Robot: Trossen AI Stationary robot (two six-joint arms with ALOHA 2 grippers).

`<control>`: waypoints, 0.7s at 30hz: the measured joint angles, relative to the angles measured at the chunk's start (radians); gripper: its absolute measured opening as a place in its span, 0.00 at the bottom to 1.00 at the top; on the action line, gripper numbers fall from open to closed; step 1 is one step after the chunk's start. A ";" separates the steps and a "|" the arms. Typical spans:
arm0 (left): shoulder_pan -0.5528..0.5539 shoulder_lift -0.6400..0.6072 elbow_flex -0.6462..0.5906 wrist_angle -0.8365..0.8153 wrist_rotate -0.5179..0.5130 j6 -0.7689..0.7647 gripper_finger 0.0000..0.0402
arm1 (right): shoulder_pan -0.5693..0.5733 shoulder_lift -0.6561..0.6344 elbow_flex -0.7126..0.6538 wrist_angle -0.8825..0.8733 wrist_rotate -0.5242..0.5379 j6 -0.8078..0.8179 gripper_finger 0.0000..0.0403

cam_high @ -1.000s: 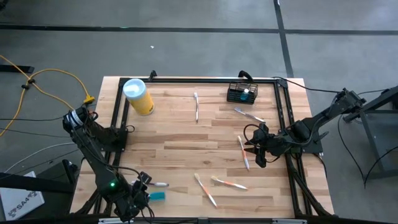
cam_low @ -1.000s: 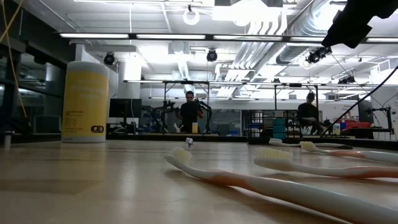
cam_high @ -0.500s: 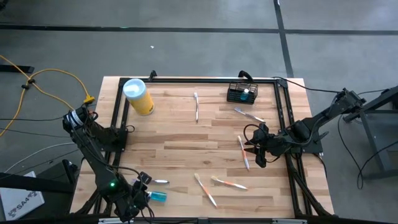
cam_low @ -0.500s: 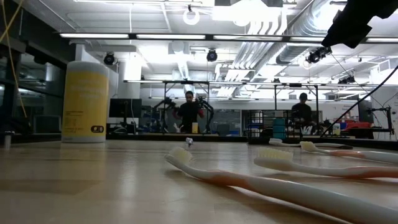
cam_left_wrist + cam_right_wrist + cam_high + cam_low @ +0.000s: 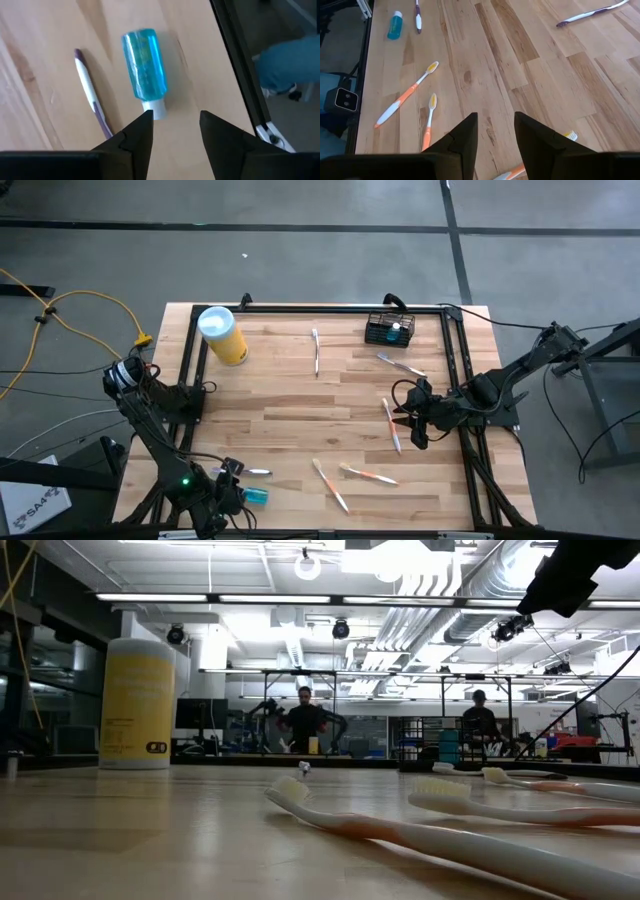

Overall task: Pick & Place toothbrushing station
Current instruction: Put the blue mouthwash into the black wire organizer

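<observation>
The toothbrushing station (image 5: 389,330), a small black wire-mesh basket, stands at the table's far edge, well apart from both arms, with something light blue inside it. A toothbrush (image 5: 400,365) lies just in front of the basket. Farther out, the right gripper (image 5: 414,427) hovers beside an orange-handled toothbrush (image 5: 391,425), fingers apart and empty. Farthest from the basket, at the opposite near corner, the left gripper (image 5: 175,131) hangs over a blue bottle (image 5: 145,68) with a white cap, fingers apart, holding nothing; a purple-tipped toothbrush (image 5: 92,98) lies alongside. The risk I see: closing now would shut on empty air, well above the round bottle.
</observation>
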 joint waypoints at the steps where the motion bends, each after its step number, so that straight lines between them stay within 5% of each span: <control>1: 0.001 0.000 0.000 0.002 -0.014 -0.012 0.39 | 0.000 0.000 0.000 0.000 0.000 0.000 0.30; 21: 0.039 0.066 -0.001 0.038 -0.028 -0.201 0.39 | 0.000 0.000 0.000 0.003 0.000 0.000 0.30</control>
